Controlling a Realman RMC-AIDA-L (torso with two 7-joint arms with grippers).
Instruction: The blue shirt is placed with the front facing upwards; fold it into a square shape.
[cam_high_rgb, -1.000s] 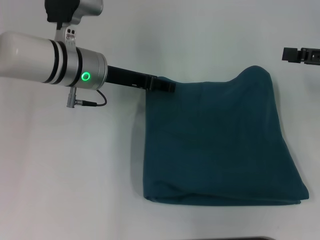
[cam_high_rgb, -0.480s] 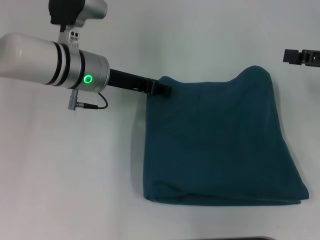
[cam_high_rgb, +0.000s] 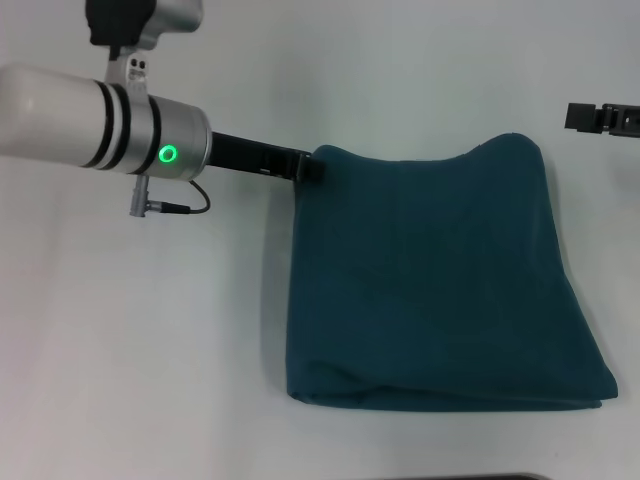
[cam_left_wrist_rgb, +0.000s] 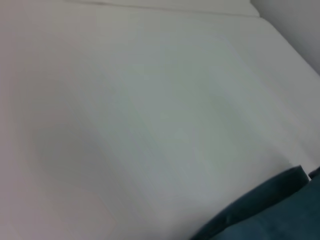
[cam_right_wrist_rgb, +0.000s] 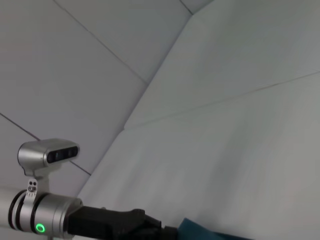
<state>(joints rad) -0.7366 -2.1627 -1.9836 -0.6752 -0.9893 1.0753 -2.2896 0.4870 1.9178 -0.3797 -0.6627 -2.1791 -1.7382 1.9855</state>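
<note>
Your left gripper (cam_high_rgb: 312, 167) pinches the folded blue shirt's (cam_high_rgb: 440, 280) far left corner; its jaws are nearly closed. Your right gripper (cam_high_rgb: 578, 115) is parked far right, jaws unreadable.

Robot lab, bare white table (cam_high_rgb: 150, 350), white panelled walls (cam_right_wrist_rgb: 75, 75)

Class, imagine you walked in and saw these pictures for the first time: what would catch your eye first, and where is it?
First, the large dark teal-blue shirt, folded into a rough block on the white table, right of centre. Next, the left arm with its glowing green ring light, reaching in from the left; the left gripper is at the shirt's far left corner. The right gripper sits off at the right edge.
</note>
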